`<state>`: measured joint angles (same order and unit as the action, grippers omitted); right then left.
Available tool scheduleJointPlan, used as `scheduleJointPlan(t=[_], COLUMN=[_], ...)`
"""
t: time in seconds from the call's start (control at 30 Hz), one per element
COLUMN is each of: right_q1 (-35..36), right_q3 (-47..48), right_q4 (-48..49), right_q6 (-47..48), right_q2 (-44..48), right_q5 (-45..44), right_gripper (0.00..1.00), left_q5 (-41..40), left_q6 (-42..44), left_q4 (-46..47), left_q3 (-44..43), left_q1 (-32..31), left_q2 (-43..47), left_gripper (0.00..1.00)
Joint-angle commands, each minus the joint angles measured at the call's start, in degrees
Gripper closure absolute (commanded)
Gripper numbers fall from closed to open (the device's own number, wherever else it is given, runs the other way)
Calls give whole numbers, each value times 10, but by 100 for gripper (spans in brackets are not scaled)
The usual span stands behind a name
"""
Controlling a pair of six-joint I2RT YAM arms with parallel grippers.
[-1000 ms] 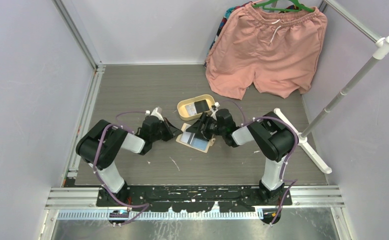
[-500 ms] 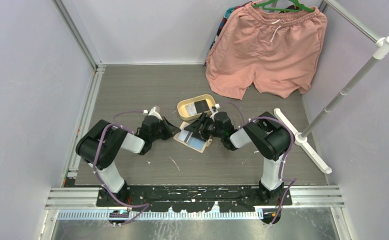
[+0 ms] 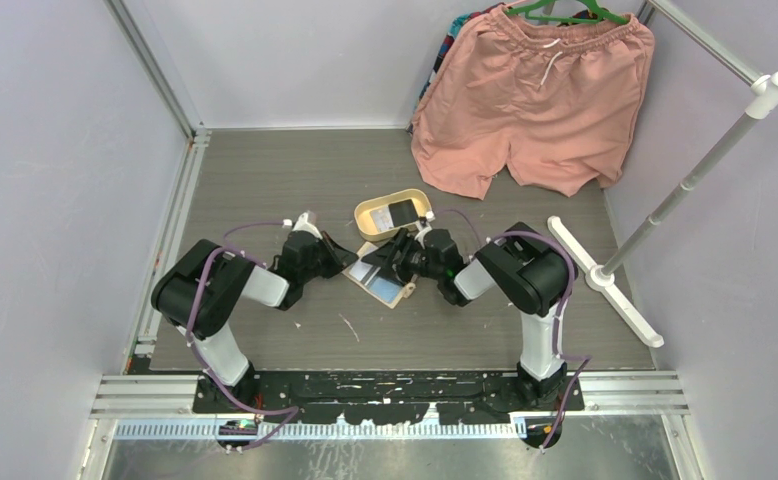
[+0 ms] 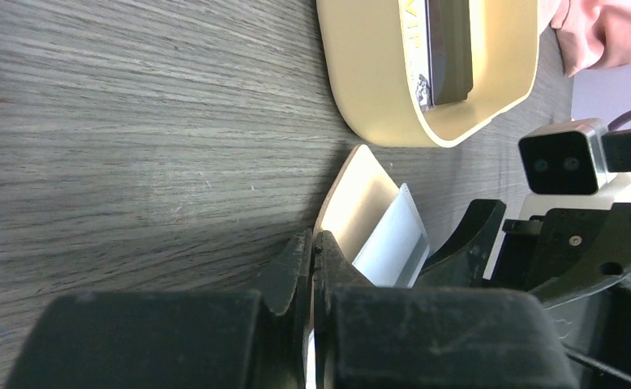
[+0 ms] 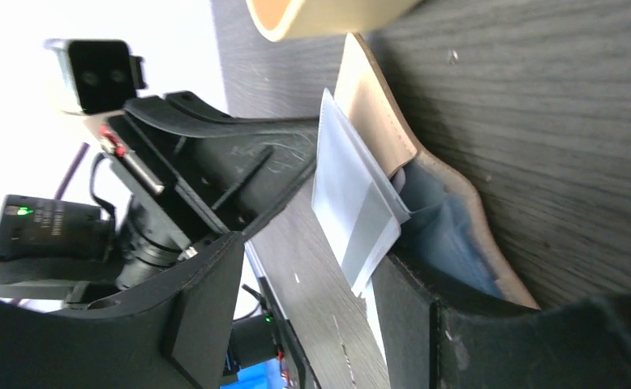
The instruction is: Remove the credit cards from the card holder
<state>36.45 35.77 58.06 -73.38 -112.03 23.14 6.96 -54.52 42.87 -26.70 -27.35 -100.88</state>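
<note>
The beige card holder (image 3: 380,281) lies open on the table between both arms, just in front of the cream oval tray (image 3: 369,216). My left gripper (image 3: 348,265) is shut on the holder's left edge; in the left wrist view its jaws (image 4: 313,243) meet on a thin pale sliver beside the beige flap (image 4: 361,198). A pale blue-grey credit card (image 5: 341,194) sticks partway out of the holder (image 5: 377,105). My right gripper (image 5: 308,259) is open, one finger resting over the holder's blue lining, the card's end in the gap. A dark credit card (image 3: 402,212) lies in the tray.
Pink shorts (image 3: 535,100) hang from a white clothes rack at the back right, whose base (image 3: 605,285) lies on the table right of my right arm. Side walls with metal rails close in the table on the left and right.
My right gripper and the card holder have shifted slightly left toward my left gripper, which has also edged left. Both grippers keep the same opening.
</note>
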Motion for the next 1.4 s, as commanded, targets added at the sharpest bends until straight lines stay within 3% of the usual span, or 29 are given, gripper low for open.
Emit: scheduleJointPlan(t=[0.0, 0.77, 1.17, 1.37], right_q1=[45, 42, 31, 29], right_q3=[58, 5, -14, -8], right_q4=[-67, 40, -38, -79], right_q6=[39, 11, 35, 40], right_q2=[41, 67, 83, 90], right_q5=[14, 26, 5, -46], right_gripper=[35, 35, 36, 36], left_q5=[16, 19, 21, 21], left_q6=[42, 39, 39, 39], left_q4=[-227, -220, -219, -220], left_q3=[44, 48, 47, 46], left_q1=[-24, -23, -23, -23], left_q2=[-60, -64, -68, -68], left_gripper=[100, 100, 100, 100])
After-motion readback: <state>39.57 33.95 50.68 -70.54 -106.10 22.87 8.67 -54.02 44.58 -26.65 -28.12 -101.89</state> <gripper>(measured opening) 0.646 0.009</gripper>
